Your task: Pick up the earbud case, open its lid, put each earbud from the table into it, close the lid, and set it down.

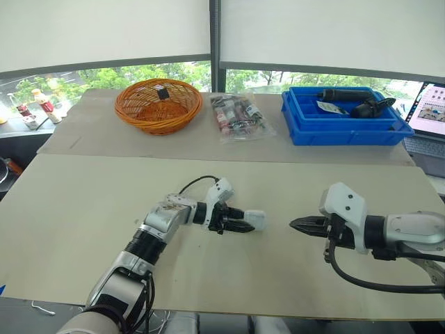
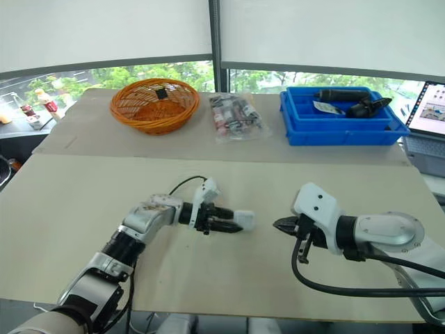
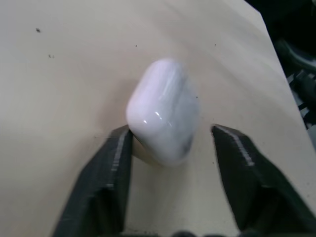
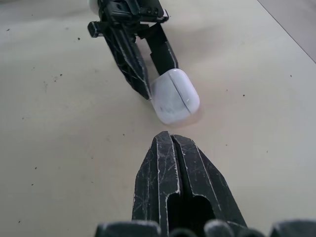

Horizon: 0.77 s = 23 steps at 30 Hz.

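The glossy white, rounded earbud case point(image 3: 163, 118) lies shut on the beige table top point(image 1: 83, 209), between the spread black fingers of the left gripper point(image 1: 245, 224). Its long axis runs roughly along those fingers, pointing away from the wrist toward the right gripper point(image 1: 297, 223), which is near but apart from it, its two fingers pressed together. The left wrist view shows one finger point(image 3: 116, 163) touching the case's side while the other stands clear, and the right wrist view adds the thin lid seam curving across the case's face.
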Available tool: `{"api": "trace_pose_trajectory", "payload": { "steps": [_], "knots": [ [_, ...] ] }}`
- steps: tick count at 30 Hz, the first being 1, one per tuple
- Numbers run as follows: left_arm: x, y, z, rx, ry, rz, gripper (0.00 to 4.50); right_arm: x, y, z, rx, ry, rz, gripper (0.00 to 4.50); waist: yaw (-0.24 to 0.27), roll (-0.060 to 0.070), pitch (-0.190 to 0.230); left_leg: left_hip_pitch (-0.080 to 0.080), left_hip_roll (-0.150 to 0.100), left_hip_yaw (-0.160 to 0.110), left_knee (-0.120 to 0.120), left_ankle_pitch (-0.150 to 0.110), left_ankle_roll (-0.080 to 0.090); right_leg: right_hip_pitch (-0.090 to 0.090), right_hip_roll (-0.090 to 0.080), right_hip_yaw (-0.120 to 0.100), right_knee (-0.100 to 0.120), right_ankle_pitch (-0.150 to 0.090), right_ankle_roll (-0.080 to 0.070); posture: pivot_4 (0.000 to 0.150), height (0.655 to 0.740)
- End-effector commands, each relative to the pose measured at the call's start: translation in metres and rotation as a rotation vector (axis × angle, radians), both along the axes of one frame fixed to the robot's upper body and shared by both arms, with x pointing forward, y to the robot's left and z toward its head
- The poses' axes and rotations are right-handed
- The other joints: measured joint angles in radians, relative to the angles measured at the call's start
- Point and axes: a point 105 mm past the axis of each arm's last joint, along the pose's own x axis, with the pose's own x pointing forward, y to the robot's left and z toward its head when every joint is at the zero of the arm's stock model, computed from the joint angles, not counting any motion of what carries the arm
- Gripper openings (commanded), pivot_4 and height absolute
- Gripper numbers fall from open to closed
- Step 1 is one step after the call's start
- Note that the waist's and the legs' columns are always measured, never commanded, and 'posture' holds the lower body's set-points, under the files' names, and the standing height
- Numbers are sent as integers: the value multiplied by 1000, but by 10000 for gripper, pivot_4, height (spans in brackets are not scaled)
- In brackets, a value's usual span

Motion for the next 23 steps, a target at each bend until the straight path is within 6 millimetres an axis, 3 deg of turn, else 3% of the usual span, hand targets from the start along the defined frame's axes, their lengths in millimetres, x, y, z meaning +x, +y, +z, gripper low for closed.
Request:
{"api": "trace_pose_trajectory", "payload": {
  "steps": [1,2,8,14,17,23],
  "knots": [
    [10,13,16,18,-141,5,44407,-1,2,7,-4,-41,33,0,-1,0,0,0,0,0,0,0,0,0,0,0,0,0,0,1500,7136],
    [10,17,18,27,-170,0,44407,-1,1,7,-12,-44,38,0,-2,0,0,0,0,0,0,0,0,0,0,0,0,0,0,1500,7136],
    [-1,51,46,13,-379,-20,45000,0,-4,19,-58,-86,89,19592,-2,0,0,-1,0,0,-1,0,0,-1,0,0,0,0,0,1500,7136],
    [-45,78,73,-26,-493,-112,45000,3,-19,33,-165,-149,147,40165,0,1,1,-1,1,0,0,0,0,-1,0,0,-1,0,0,1500,7136],
    [-59,95,66,98,-535,-97,45000,4,-26,39,-186,-196,177,40165,-1,1,1,0,1,0,-1,0,0,0,0,0,-1,0,0,1500,7136],
    [-69,100,64,105,-546,-57,45000,7,-31,39,-184,-200,187,40165,3,1,2,0,1,1,-1,0,0,0,0,0,0,0,0,1500,7136]
  ]
}}
